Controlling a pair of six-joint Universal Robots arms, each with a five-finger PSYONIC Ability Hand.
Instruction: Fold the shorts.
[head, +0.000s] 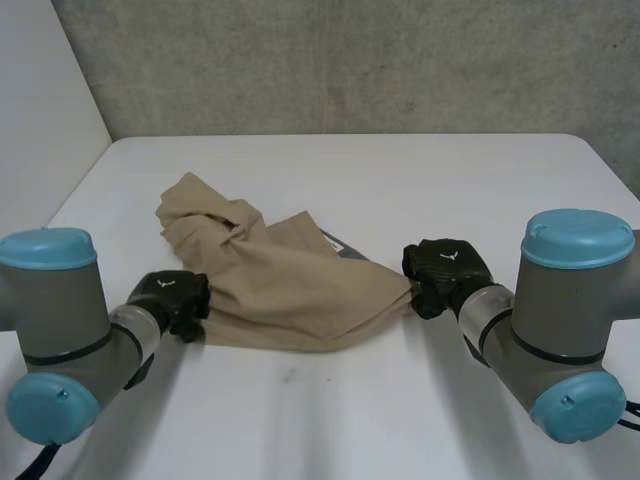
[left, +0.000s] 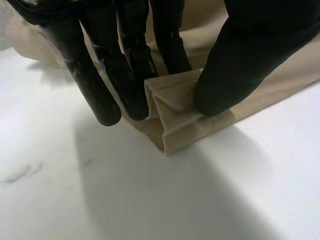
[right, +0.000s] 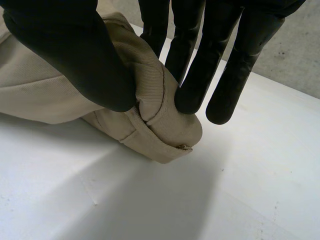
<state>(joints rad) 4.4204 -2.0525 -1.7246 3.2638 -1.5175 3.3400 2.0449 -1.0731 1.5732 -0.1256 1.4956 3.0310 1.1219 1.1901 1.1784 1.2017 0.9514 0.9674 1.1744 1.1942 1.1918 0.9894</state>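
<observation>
Tan shorts (head: 280, 285) lie crumpled near the middle of the white table (head: 400, 170), somewhat closer to its left edge. A bunched, twisted end points to the far-left corner and the broader part spreads toward the near edge. Left hand (head: 172, 295) is at the shorts' near-left corner. In the left wrist view its thumb (left: 235, 70) presses a folded hem against the fingers (left: 107, 95), pinching the cloth. Right hand (head: 445, 272) is at the shorts' right corner. There its thumb (right: 75, 55) and fingers (right: 197, 80) are clamped on a rolled, seamed edge, and the cloth below them is held a little off the table. The arms reach in from the near edge, one on each side of the cloth.
</observation>
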